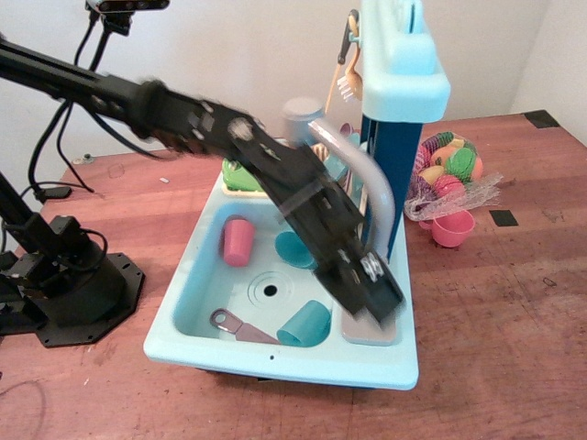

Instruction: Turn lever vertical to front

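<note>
Lower centre: our blurred gripper hides the lever; jaw opening unreadable. We judge the stub light, stiff, best pushed near its tip.

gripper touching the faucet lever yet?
Cannot tell. The only view shows the gripper motion-blurred over the faucet base, hiding the lever; neither contact nor a gap shows.

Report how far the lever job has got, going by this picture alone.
Done: the arm has reached the toy sink, with the gripper low over the grey faucet base at the front right corner, below the curved spout.
In hand: apparently working at the lever, though motion blur and the gripper hide it.
Left: confirming the lever points to the front; its position cannot be read here.
</note>
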Robot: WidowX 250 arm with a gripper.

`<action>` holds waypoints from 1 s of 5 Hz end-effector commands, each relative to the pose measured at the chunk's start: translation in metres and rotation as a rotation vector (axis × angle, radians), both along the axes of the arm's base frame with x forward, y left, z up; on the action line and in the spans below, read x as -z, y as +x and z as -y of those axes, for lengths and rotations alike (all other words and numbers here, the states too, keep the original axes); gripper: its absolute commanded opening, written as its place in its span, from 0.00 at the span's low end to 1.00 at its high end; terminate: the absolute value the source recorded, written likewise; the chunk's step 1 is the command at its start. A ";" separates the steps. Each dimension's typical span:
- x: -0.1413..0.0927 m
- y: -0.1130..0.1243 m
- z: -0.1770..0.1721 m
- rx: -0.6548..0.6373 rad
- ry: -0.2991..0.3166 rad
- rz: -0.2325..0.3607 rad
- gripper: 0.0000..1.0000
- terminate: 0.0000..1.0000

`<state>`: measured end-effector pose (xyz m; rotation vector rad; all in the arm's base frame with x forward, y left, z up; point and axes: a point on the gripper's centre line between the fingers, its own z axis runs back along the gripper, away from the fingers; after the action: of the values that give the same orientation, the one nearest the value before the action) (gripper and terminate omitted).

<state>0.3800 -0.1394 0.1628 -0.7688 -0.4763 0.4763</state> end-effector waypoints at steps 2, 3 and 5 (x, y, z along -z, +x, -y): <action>-0.005 -0.041 -0.062 -0.113 0.110 0.028 1.00 0.00; -0.006 -0.062 -0.068 -0.135 0.110 0.026 1.00 0.00; 0.002 -0.102 -0.070 -0.147 0.102 -0.009 1.00 0.00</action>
<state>0.2770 -0.0702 0.1545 -0.6301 -0.5249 0.5971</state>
